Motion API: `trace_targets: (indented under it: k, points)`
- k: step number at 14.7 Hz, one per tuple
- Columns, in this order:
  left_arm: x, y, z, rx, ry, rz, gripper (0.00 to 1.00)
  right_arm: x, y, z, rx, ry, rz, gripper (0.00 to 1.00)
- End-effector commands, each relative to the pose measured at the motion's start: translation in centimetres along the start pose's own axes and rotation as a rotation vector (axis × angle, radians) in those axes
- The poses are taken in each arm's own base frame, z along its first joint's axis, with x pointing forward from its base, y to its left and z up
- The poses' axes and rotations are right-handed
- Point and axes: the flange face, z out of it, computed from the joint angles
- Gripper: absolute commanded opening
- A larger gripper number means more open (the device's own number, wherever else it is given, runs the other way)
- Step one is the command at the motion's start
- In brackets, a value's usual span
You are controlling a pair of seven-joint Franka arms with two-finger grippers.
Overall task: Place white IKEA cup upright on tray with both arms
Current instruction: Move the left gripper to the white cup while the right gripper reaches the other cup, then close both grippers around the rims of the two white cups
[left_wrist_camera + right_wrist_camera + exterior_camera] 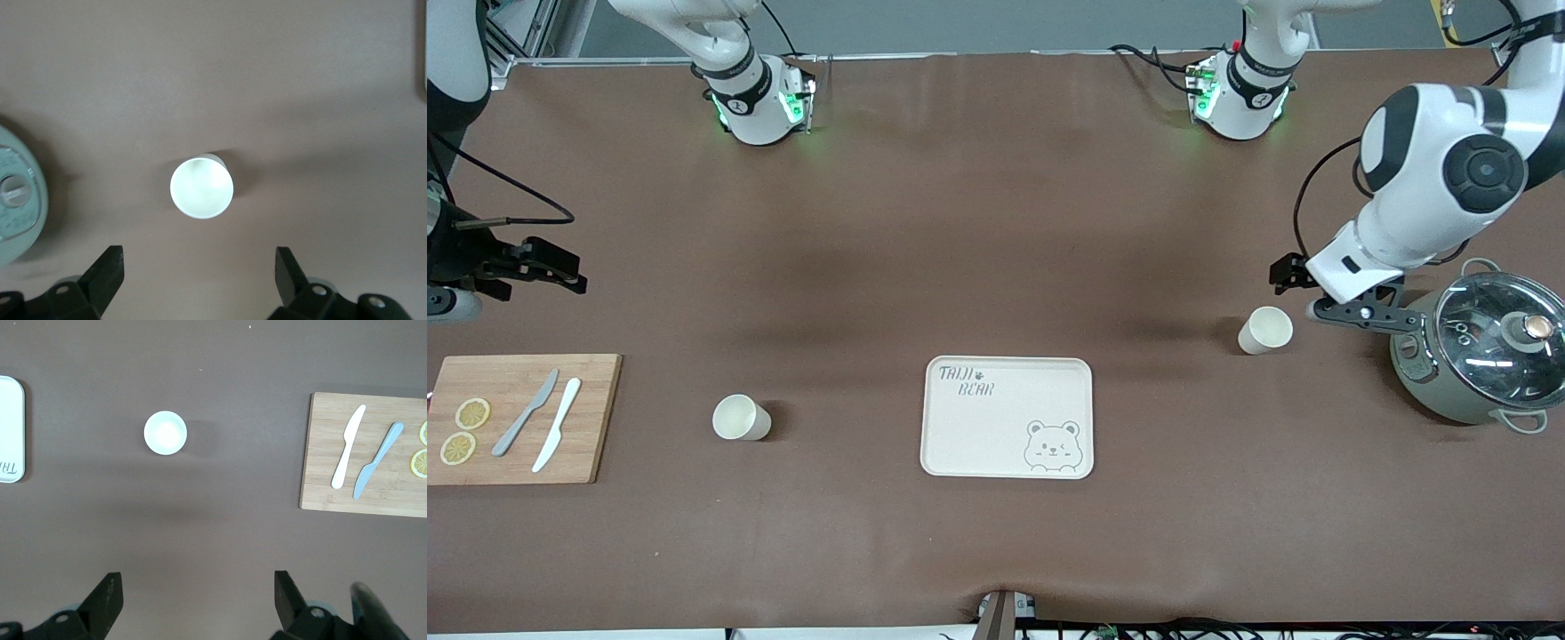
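Observation:
The cream tray (1005, 440) with bear drawing lies in the table's middle, nothing on it. Two white cups stand upright, mouths up. One cup (740, 418) stands beside the tray toward the right arm's end; it shows in the right wrist view (165, 433). The other cup (1264, 330) stands toward the left arm's end. My left gripper (1303, 293) hovers open just beside and above that cup, which shows between its fingers in the left wrist view (201, 187). My left gripper (200, 273) is empty. My right gripper (574, 271) is open and empty, raised over bare table above the cutting board's end (197, 600).
A grey-green pot (1485, 356) with glass lid stands close beside the left gripper at the left arm's end, also in the left wrist view (17, 200). A wooden cutting board (591, 418) with two knives and lemon slices lies at the right arm's end.

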Motion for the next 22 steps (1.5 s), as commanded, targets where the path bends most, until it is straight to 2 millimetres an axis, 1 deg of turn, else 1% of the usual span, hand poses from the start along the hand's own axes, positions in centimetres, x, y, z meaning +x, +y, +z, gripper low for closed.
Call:
trace_targets:
  k: [1, 3, 5, 6, 8, 10, 13, 16, 18, 20, 21, 22]
  points:
    - [-2.0, -1.8, 2.7, -0.005, 0.056, 0.053, 1.00, 0.8, -0.1, 0.8, 0.016, -0.006, 0.004, 1.00]
    - [-2.7, -3.4, 5.3, -0.002, 0.090, 0.049, 1.00, 1.9, 0.4, 3.0, 0.065, -0.025, 0.023, 1.00]
    - [-2.6, -3.6, 7.4, -0.006, 0.099, 0.057, 1.00, 2.9, 0.6, 5.9, 0.078, -0.068, 0.025, 1.00]
    - [-2.5, -4.0, 8.3, -0.009, 0.096, 0.051, 1.00, 3.2, 0.7, 6.9, 0.080, -0.083, 0.022, 1.00]
    - [-2.2, -4.1, 10.0, -0.014, 0.105, 0.050, 1.00, 3.9, 1.6, 9.0, 0.080, -0.101, 0.033, 1.00]
    - [-2.3, -3.9, 11.4, -0.017, 0.110, 0.051, 1.00, 4.9, 1.7, 11.6, 0.078, -0.114, 0.046, 1.00]
    - [-2.6, -3.7, 13.5, -0.021, 0.124, 0.051, 1.00, 6.2, 2.7, 14.3, 0.072, -0.079, 0.058, 1.00]
    - [-2.3, -3.7, 15.8, -0.026, 0.142, 0.051, 1.00, 7.5, 2.5, 16.5, 0.068, -0.047, 0.059, 1.00]
    - [-2.2, -4.5, 17.0, -0.028, 0.155, 0.044, 1.00, 8.2, 2.6, 18.6, 0.075, -0.041, 0.068, 1.00]
    - [-2.2, -5.3, 17.8, -0.027, 0.168, 0.035, 1.00, 8.9, 2.5, 21.2, 0.097, -0.032, 0.084, 1.00]
    - [-2.2, -5.5, 17.7, -0.026, 0.169, 0.034, 1.00, 9.2, 2.5, 22.4, 0.118, -0.016, 0.099, 1.00]
    - [-2.3, -5.6, 17.6, -0.025, 0.172, 0.032, 1.00, 9.3, 2.4, 24.0, 0.138, -0.004, 0.118, 1.00]
